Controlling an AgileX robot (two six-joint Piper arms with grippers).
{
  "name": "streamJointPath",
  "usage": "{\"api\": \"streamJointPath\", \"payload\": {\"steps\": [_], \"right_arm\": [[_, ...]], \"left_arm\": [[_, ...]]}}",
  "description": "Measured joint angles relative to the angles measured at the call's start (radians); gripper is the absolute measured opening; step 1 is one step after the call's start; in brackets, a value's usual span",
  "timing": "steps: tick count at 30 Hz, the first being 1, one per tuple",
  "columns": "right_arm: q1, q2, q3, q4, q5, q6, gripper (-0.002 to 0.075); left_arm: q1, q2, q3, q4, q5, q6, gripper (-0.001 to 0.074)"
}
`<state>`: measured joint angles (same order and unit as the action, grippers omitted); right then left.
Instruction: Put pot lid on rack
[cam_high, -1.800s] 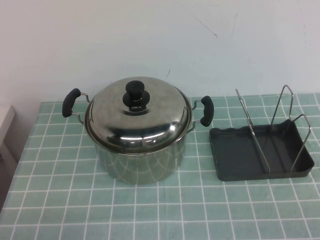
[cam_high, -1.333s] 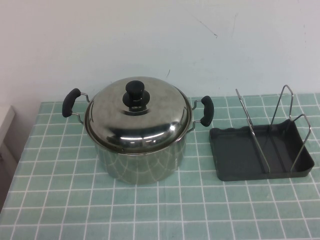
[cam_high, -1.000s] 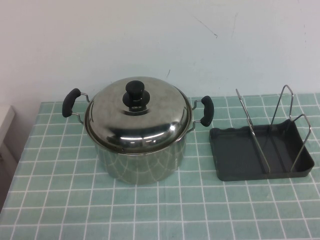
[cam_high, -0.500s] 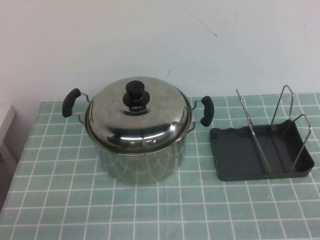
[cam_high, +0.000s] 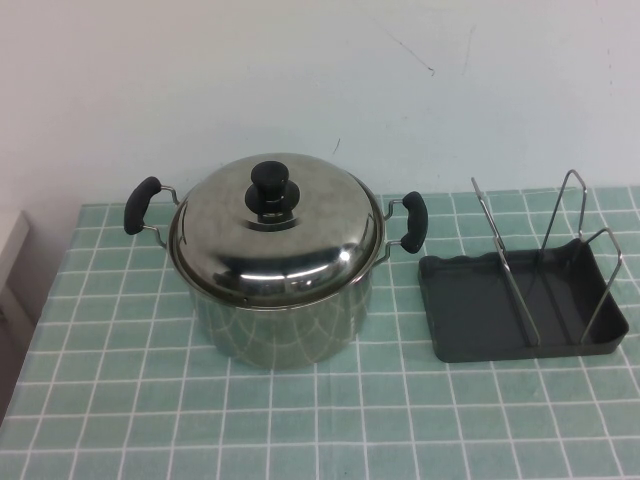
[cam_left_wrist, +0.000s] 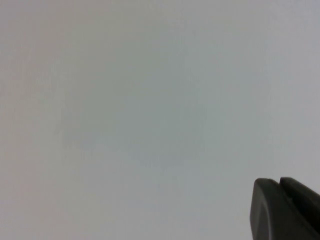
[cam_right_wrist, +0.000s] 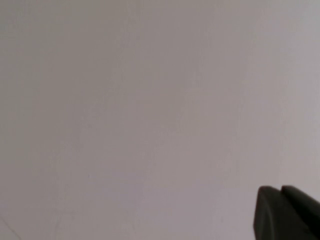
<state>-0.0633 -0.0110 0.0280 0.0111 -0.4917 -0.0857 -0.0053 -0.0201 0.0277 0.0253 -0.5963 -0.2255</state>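
The shiny steel pot lid (cam_high: 290, 245) with its black knob (cam_high: 270, 183) sits on the deep steel pot (cam_high: 285, 325) at the table's middle left. The dark grey rack (cam_high: 480, 310) with upright wire loops (cam_high: 505, 270) stands just right of the pot, with nothing in it. Neither arm shows in the high view. My left gripper (cam_left_wrist: 278, 182) shows only in the left wrist view, its dark fingertips together, facing a blank pale wall. My right gripper (cam_right_wrist: 280, 189) shows only in the right wrist view, fingertips together, also facing blank wall. Both hold nothing.
The table has a green checked cloth (cam_high: 300, 420). The pot's black side handles (cam_high: 141, 204) stick out left and right; the right one is close to the rack. A white wall stands behind the table. A pale object (cam_high: 10, 240) sits off the table's left edge.
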Motion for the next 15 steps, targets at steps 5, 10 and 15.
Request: {"api": "streamJointPath", "payload": {"steps": [5, 10, 15], "right_arm": [[0.000, 0.000, -0.021, -0.011, 0.004, -0.010, 0.0010], [0.000, 0.000, -0.161, -0.110, 0.318, -0.010, 0.0010], [0.000, 0.000, -0.207, -0.137, 0.528, -0.010, 0.0010]], "left_arm": [[0.004, 0.018, -0.152, -0.041, 0.351, -0.005, -0.0002], [0.004, 0.163, -0.318, -0.043, 0.524, -0.040, -0.0002], [0.002, 0.396, -0.428, -0.042, 0.528, -0.118, -0.0002]]}}
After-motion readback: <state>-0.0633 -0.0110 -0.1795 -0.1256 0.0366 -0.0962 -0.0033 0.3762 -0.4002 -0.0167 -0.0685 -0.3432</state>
